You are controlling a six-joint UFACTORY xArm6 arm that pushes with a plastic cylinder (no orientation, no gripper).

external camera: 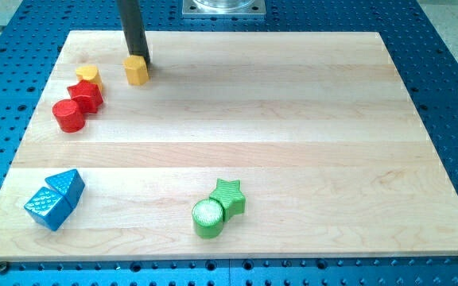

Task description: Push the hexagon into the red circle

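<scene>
A yellow hexagon block (pixel 136 71) lies near the board's top left. My tip (pixel 142 60) touches the hexagon's upper right edge. A red circle block (pixel 68 116) lies to the lower left of the hexagon, at the left side. A red star block (pixel 86 95) touches the red circle's upper right. A small yellow block (pixel 88 75), shape unclear, sits just above the red star.
Two blue blocks, a triangle (pixel 69 184) and a cube-like one (pixel 48 206), lie at the bottom left. A green star (pixel 228 196) and a green circle (pixel 208 218) touch at the bottom centre. A metal mount (pixel 223 7) stands beyond the wooden board's (pixel 293 119) top edge.
</scene>
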